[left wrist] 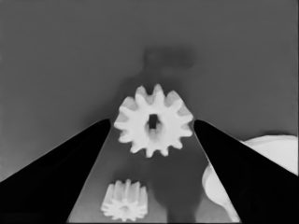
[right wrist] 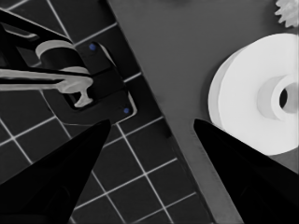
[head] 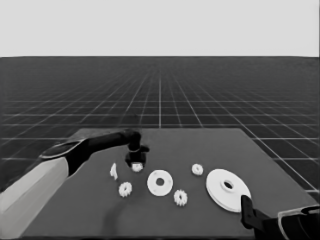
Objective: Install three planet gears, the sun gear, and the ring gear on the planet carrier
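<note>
My left gripper [head: 136,159] [left wrist: 152,120] holds a small toothed gear [head: 137,167] [left wrist: 153,126] between the fingertips, just above the table. The smaller round part [head: 160,183] [left wrist: 280,149] lies just to the right of it, in the middle of the table. Three other gears lie loose: one left of that part [head: 125,189] [left wrist: 124,200], one in front of it [head: 180,198] and one to its right [head: 197,169]. The larger round part [head: 228,189] [right wrist: 257,102] lies at the right, with my right gripper [head: 246,206] [right wrist: 152,126] parked open near it.
A thin white piece [head: 113,171] lies left of the left gripper. The left arm's pale grey part [head: 30,195] fills the lower left corner. In the right wrist view a gear [right wrist: 287,11] shows at the edge, and dark machinery [right wrist: 70,84] lies past the table's edge.
</note>
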Robot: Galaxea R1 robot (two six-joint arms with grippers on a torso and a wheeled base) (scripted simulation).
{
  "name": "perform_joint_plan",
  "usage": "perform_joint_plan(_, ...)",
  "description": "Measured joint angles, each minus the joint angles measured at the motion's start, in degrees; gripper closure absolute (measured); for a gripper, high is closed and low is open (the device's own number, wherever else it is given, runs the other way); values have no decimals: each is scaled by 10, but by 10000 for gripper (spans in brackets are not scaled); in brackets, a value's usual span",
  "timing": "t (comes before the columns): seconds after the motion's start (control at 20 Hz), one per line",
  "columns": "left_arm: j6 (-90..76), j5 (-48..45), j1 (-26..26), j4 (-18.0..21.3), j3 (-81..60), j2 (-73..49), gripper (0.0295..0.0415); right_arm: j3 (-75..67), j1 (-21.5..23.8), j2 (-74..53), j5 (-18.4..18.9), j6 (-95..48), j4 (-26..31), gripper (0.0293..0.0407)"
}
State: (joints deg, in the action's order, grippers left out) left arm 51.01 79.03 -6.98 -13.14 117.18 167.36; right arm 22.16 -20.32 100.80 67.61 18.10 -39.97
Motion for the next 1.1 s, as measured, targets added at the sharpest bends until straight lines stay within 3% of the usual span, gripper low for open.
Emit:
perform_joint_plan(0.3, -11, -8, -8, -3, 22, 9, 325, 0, 0, 0, 0, 0, 0, 315)
perform_joint_plan(0.4, -11, -9, -8, -4, 24, 9, 393, 0, 0, 0, 0, 0, 0, 315)
perform_joint_plan(0.45, -11, -9, -8, -4, 24, 9, 399, 0, 0, 0, 0, 0, 0, 315)
perform_joint_plan(0.8, -11, -10, -8, -4, 24, 9, 398, 0, 0, 0, 0, 0, 0, 315)
perform_joint_plan(0.95, 37, 49, 68, 47, -75, -30, 398, 0, 0, 0, 0, 0, 0, 315)
perform_joint_plan(1.1, 40, 58, 85, 61, -80, -31, 398, 0, 0, 0, 0, 0, 0, 315)
